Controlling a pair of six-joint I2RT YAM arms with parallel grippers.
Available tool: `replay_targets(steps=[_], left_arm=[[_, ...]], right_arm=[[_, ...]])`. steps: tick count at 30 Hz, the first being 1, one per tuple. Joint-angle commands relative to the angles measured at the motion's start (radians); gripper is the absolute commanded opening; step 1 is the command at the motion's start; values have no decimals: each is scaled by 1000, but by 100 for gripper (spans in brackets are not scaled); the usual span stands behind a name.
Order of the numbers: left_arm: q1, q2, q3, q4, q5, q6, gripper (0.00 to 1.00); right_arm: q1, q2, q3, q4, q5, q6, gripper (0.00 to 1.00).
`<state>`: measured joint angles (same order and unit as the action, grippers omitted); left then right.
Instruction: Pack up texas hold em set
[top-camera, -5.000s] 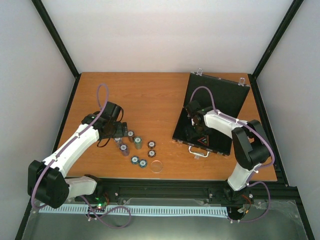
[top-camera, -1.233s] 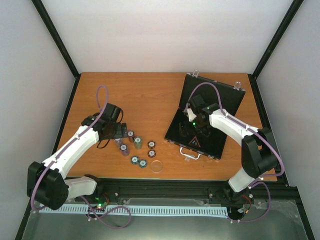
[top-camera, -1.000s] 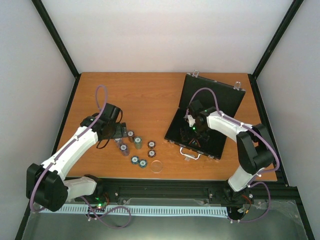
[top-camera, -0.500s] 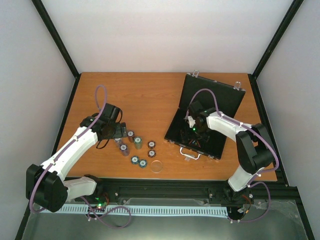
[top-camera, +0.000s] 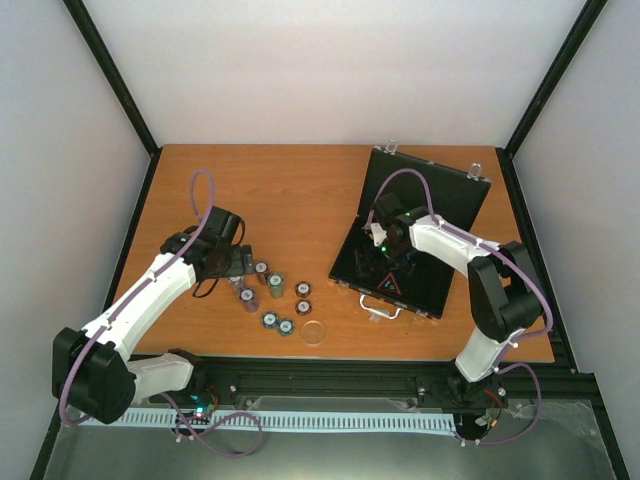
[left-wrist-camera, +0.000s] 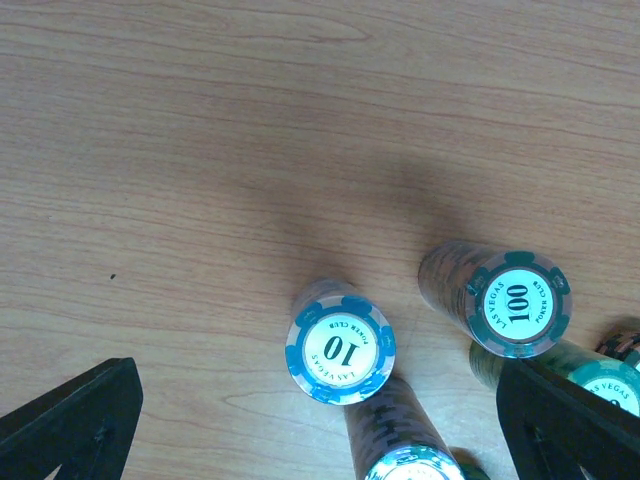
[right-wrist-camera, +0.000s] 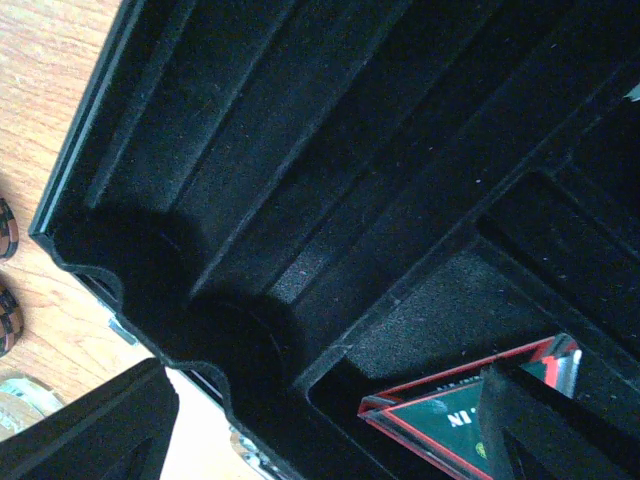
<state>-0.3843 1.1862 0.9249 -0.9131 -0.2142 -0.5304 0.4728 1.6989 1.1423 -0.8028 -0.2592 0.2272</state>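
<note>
The black case (top-camera: 440, 285) lies open at the right of the table, lid (top-camera: 440, 190) raised and silver handle (top-camera: 383, 311) toward me. My right gripper (top-camera: 384, 258) hangs open inside it, above the black felt troughs (right-wrist-camera: 300, 190). The dark triangular token (right-wrist-camera: 450, 418), red-edged, lies in a compartment beside the right finger (right-wrist-camera: 560, 420). Small stacks of poker chips (top-camera: 275, 287) stand left of centre. My left gripper (top-camera: 243, 262) is open at their left edge, just over a "10" stack (left-wrist-camera: 340, 350), with a "100" stack (left-wrist-camera: 518, 303) to its right. A pale round disc (top-camera: 314, 332) lies near the front edge.
Black frame posts rise at the table's back corners and white walls close it in. The left half of the wooden tabletop (top-camera: 200, 180) behind the chips is bare wood. The case's two latches (top-camera: 390, 147) stick up from the lid's far rim.
Over five seconds the case slid and turned a little to the left with the right gripper inside it. In the last second that gripper shifted slightly within the case. The left arm stayed still.
</note>
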Motion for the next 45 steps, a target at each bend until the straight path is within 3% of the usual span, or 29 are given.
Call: replay_targets(steps=[1,7,14,18,28,31,41,45], left_arm=[[-4,0,17,-7,-13,-8,100],[-4,57,44,-8,-12,9,100],[-4,115,76,-3,-15,31,100],[-4,130,79,9,-10,30,100],[-4,131,76,12,-17,25,100],[-4,122,63,16,-15,21,100],[-4,116,61,10,-22,26,100],[-4,112,56,5,-25,27,100]], right_arm=[[2,28,-10,22,-39,-2,83],[2,47,-39,42,19,-8,83],[1,51,-22,-43,314,-41,84],[1,65,-5,-63,390,-74,86],[1,54,1,-44,240,-72,85],[1,47,-5,-41,212,-59,77],[1,114,-18,-10,227,-33,76],[1,120,-27,-2,211,-29,67]])
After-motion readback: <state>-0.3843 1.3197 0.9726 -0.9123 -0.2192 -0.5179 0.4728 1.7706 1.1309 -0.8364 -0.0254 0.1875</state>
